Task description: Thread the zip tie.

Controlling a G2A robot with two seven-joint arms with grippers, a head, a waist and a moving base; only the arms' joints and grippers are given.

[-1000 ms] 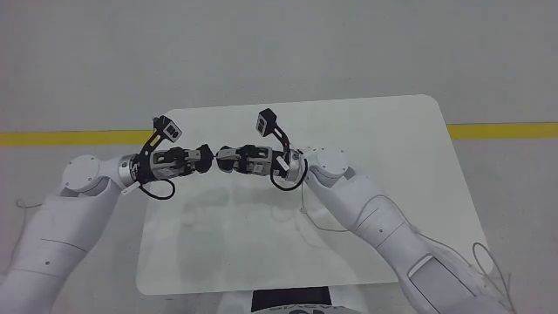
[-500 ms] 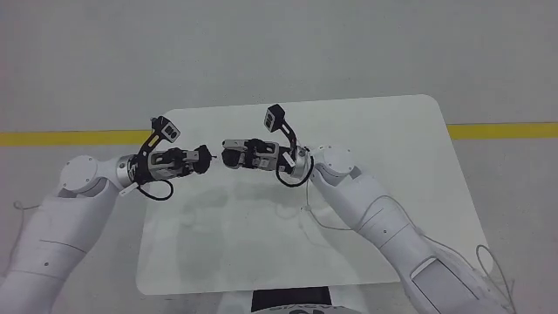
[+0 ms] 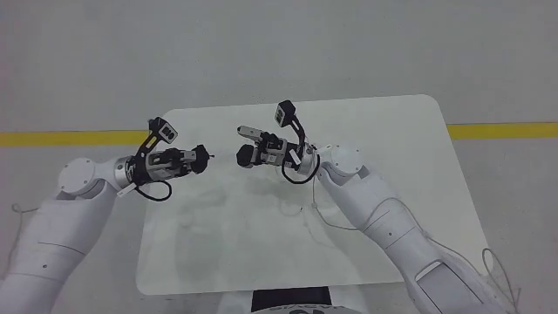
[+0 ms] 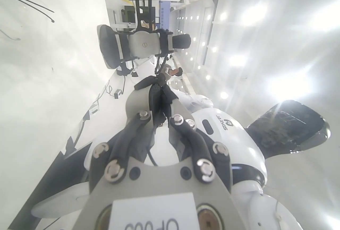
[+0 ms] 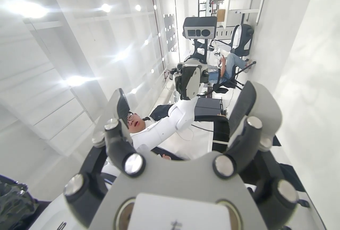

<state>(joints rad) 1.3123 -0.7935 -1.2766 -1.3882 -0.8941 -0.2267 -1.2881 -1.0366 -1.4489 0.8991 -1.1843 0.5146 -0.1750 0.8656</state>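
Left gripper point(image 3: 197, 158) is pinched tight on the black zip tie point(image 4: 157, 85), which bunches up between its fingertips, held in the air above the white table point(image 3: 392, 131). Right gripper point(image 3: 245, 153) faces it head-on, near but apart, jaws spread wide with nothing between them. Both hover over the table's left half.
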